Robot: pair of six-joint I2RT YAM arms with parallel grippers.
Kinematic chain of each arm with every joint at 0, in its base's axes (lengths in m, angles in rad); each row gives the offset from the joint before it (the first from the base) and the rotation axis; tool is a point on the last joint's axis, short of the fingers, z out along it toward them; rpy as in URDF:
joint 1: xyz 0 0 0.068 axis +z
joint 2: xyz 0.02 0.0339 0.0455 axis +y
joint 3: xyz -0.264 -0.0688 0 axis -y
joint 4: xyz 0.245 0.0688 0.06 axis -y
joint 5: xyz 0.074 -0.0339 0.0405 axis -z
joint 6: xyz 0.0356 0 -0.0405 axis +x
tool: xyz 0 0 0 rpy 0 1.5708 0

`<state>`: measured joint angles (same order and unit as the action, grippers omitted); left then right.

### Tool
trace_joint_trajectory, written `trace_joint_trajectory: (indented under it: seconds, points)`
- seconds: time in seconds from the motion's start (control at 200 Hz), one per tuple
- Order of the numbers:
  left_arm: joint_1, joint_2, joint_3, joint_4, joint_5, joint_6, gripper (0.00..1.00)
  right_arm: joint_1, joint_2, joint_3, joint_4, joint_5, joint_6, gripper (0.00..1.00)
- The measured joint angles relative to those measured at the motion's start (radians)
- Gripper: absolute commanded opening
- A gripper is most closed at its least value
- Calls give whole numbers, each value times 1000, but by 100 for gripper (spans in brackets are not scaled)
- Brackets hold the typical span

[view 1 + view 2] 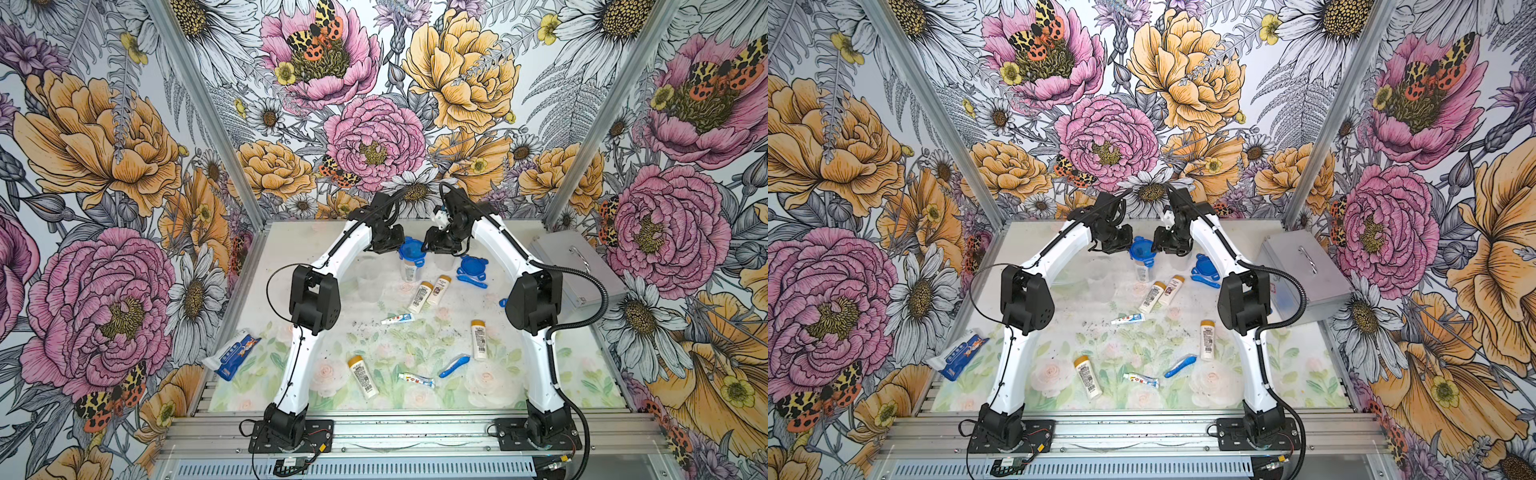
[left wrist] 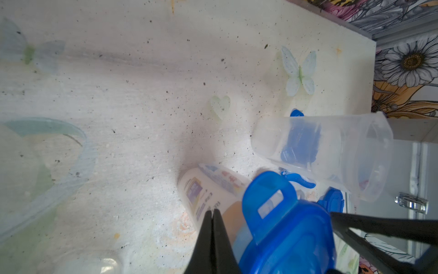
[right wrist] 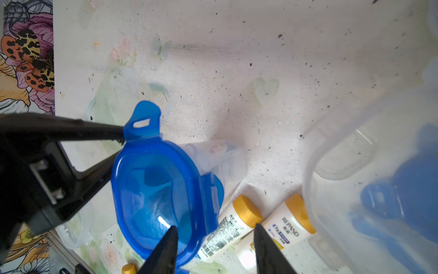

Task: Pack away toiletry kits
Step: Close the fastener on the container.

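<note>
Well back on the counter, at its middle, both arms meet at a clear cup that stands upright with a blue lid on its mouth. A bottle and a tube show through its wall. The left end effector is clenched, fingers pressed flat together with nothing between them. Its tip touches the lid at the foot of a raised tab. The right end effector is released, jaws apart. One finger hangs over the lid's rim, the other out past it, above two loose bottles; whether it touches the lid I cannot tell.

Just right of the capped cup stands an empty cup, then a spare lid with a toothbrush against its near edge. Nearer the robot lie a bottle to the right and a bottle to the left. Between them are a tube, a tube and a second toothbrush, all apart. A metal case sits at the right edge.
</note>
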<state>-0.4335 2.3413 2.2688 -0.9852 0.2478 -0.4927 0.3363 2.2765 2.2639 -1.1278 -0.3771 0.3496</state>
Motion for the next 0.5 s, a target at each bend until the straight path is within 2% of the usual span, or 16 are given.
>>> trace_joint_trajectory:
  seconds: [0.315, 0.5]
  points:
    - [-53, -73, -111, -5, 0, -5, 0, -4, 43, 70, 16, -23, -1, 52]
    - [-59, -156, -229, -8, -3, -21, 7, -2, 53, 77, 17, -32, -11, 52]
